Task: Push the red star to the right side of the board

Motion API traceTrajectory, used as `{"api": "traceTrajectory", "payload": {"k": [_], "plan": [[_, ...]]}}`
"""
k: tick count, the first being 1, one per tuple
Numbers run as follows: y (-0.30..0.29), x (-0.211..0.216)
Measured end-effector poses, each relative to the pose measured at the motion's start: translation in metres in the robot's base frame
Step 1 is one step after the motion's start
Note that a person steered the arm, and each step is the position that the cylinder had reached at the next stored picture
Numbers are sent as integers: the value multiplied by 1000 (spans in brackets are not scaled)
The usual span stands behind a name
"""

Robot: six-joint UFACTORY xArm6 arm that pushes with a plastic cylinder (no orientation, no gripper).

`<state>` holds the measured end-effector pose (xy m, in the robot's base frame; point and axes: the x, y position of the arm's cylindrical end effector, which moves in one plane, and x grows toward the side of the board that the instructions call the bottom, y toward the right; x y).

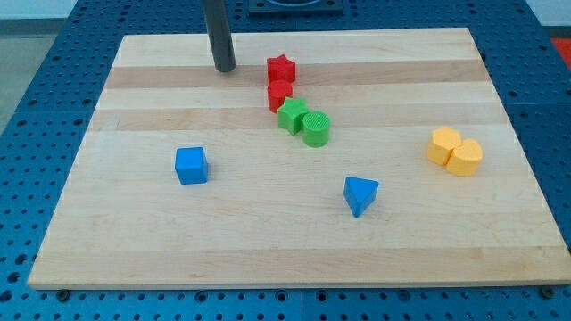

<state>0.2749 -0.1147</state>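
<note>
The red star (281, 69) sits near the view's top centre of the wooden board (134, 232). A second red block (280, 93) touches it just below. My tip (225, 68) rests on the board to the left of the red star, about a block's width away from it. Below the red blocks lie a green star-like block (292, 116) and a green cylinder (316, 128), touching each other.
A blue cube (191, 165) lies at the view's left centre. A blue triangle (360, 194) lies below centre right. Two yellow blocks (443, 144) (465, 157) sit together near the right edge.
</note>
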Motion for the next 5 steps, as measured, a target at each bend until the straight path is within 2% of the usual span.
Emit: {"api": "traceTrajectory", "payload": {"k": [1, 3, 5], "plan": [[15, 0], [87, 0], [176, -35]]}}
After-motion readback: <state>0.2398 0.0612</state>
